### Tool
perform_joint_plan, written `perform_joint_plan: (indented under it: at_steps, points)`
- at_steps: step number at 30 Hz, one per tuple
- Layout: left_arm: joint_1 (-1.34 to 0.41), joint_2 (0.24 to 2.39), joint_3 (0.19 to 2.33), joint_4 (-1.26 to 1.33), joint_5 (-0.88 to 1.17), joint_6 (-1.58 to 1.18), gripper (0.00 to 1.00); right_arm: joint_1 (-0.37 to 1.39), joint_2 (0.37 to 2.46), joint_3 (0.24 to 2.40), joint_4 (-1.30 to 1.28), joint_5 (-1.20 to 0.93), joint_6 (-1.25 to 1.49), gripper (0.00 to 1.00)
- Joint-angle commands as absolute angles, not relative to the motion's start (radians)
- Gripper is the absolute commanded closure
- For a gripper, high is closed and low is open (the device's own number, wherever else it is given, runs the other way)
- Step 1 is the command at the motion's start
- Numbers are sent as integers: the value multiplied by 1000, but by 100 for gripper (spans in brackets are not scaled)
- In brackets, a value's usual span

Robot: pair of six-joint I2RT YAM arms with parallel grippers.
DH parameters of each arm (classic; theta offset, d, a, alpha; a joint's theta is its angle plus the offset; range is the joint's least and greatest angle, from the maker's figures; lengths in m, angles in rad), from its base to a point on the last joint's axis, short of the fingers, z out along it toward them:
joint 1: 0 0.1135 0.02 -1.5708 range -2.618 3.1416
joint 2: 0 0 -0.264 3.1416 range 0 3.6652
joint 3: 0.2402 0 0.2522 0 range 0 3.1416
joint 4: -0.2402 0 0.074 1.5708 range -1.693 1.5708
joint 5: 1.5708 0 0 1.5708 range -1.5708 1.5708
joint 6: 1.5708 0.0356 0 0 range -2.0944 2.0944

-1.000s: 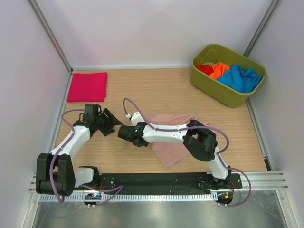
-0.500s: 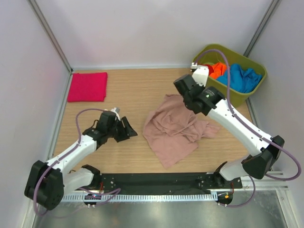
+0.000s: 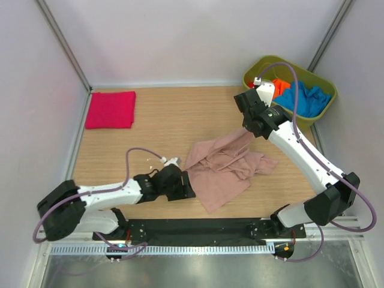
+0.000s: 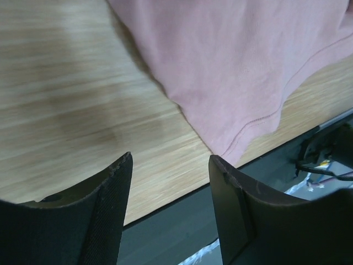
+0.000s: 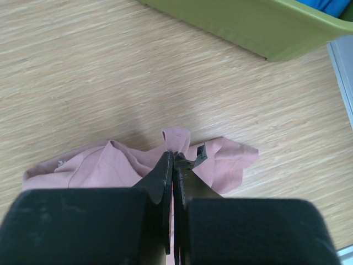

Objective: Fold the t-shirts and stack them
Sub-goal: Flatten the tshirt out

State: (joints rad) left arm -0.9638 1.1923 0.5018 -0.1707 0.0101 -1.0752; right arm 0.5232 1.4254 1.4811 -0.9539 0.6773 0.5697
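A dusty-pink t-shirt (image 3: 225, 171) lies crumpled on the wooden table. My right gripper (image 3: 248, 135) is shut on a pinched fold of its far edge (image 5: 176, 137) and holds that part up off the table. My left gripper (image 3: 185, 185) is low at the shirt's near-left edge, open, with only table between its fingers (image 4: 118, 204); the pink cloth (image 4: 237, 66) lies just ahead of them. A folded magenta t-shirt (image 3: 110, 110) rests at the far left. Orange (image 3: 279, 83) and blue (image 3: 307, 99) t-shirts sit in the tub.
The olive-green tub (image 3: 282, 117) stands at the far right corner, right behind my right wrist, and its wall (image 5: 248, 22) shows in the right wrist view. The black base rail (image 3: 204, 228) runs along the near table edge, close under my left gripper.
My right arm swung from across the shirt to the far right, pulling the pinched fold up and back. My left arm swept right, from the table's left side to the shirt's near-left edge.
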Motion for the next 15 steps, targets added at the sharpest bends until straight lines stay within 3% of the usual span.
perform_joint_plan:
  at_steps: [1,7,10,15]
  points:
    - [-1067,1310,590,-92,-117,-1230,41,519,1382,1456,-897,658,552,99]
    - [-1216,1551,719,-110,-118,-1379,44,515,1367,1413,-861,632,534,99]
    - [-1235,1640,810,-268,-136,-1399,51,514,1347,1385,-841,624,523,99]
    - [-1262,1670,902,-451,-195,-1428,53,506,1313,1356,-824,615,500,99]
